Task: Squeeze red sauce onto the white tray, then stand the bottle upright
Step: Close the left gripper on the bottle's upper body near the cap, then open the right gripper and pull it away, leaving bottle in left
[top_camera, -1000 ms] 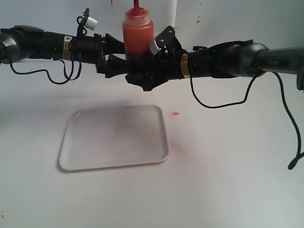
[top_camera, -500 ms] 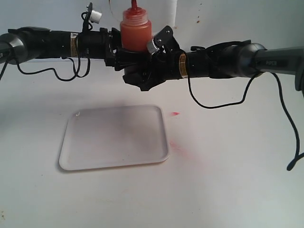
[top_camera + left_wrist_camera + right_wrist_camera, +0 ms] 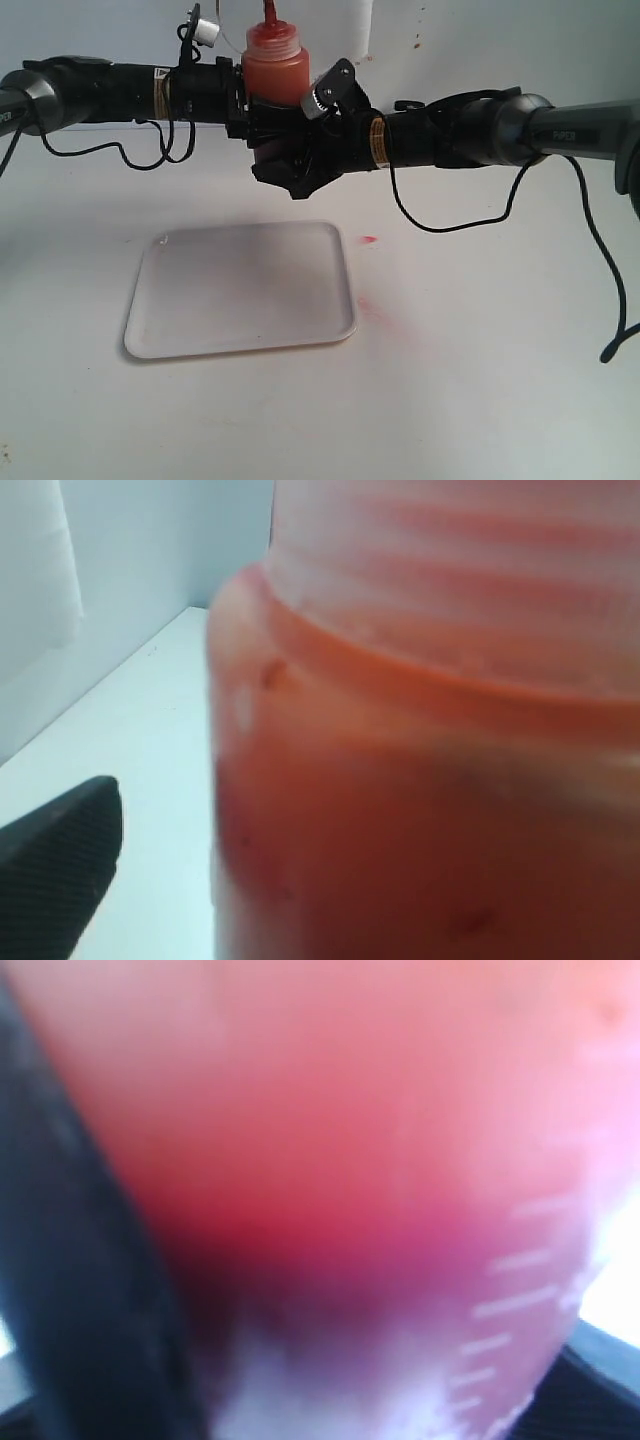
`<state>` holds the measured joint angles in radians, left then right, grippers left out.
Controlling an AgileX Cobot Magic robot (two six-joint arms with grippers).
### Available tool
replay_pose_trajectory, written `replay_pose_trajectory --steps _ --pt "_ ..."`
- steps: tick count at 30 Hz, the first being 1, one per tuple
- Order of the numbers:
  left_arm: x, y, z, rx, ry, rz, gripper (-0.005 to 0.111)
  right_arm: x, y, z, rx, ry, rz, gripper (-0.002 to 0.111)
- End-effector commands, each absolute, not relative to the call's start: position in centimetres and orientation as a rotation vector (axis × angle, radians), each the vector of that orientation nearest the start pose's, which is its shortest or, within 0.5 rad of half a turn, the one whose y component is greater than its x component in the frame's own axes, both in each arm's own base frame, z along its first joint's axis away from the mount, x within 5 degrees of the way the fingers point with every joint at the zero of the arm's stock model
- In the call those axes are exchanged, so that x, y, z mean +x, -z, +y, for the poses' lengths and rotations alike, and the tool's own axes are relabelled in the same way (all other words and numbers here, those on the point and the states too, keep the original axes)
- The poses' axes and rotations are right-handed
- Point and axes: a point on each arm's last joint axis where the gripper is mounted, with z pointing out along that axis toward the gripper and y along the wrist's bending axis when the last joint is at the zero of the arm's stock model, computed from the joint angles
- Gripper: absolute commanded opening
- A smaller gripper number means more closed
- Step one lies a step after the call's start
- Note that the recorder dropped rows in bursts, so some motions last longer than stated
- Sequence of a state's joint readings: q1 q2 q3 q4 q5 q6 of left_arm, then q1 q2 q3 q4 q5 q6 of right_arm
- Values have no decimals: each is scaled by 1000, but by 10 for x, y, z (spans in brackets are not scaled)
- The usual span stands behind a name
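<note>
White table [image 3: 480,380]: both arms horizontal; right fingers [image 3: 290,165] clamp upright bottle [image 3: 275,72]; left fingers [image 3: 55,870] spread beside it, not touching.

The left arm [image 3: 100,85] and right arm [image 3: 470,125] reach in level from opposite sides. The right hand [image 3: 290,160] clamps the bottle [image 3: 272,70] low. The left hand [image 3: 245,100] brackets it higher, grip unclear.

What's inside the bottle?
Dark red sauce shows through the upper wall of the bottle. The lower part is covered by the left end effector and right end effector; red contents there can be seen in the wrist views.
</note>
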<state>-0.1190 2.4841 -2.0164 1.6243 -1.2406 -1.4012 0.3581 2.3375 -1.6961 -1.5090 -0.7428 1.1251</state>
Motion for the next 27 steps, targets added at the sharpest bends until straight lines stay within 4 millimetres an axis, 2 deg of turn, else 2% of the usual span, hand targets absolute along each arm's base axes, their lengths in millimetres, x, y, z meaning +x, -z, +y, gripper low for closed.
replay_pose_trajectory --steps 1,3,6,10,12,13,15,18,20,24,27 --pt "499 -177 -152 1100 1113 1560 74 448 -179 246 -1105 -844 1560 0" --pt "498 -176 -152 1107 1110 1563 49 447 -180 246 -1106 -847 1559 0" --pt "498 -176 -152 1109 1109 1563 3 448 -180 246 -1097 -850 1559 0" --pt "498 -176 -152 1113 1104 1558 0 448 -181 246 -1083 -856 1559 0" --pt "498 -176 -152 1112 1106 1560 0 448 -181 246 -1083 -856 1559 5" --pt "499 -176 -150 1108 1103 1562 0 448 -181 245 -1085 -852 1556 12" --pt "499 -176 -149 1106 1102 1562 0 449 -181 245 -1098 -836 1545 31" --pt "499 -175 -149 1119 1096 1568 0 450 -182 245 -1068 -841 1549 79" --pt "498 -174 -149 1134 1089 1576 0 450 -182 245 -1064 -845 1548 106" --pt "498 -172 -143 1179 1054 1597 0 449 -182 245 -1080 -843 1545 104" --pt "500 -180 -131 1164 1031 1604 0 448 -180 245 -1116 -828 1547 103"
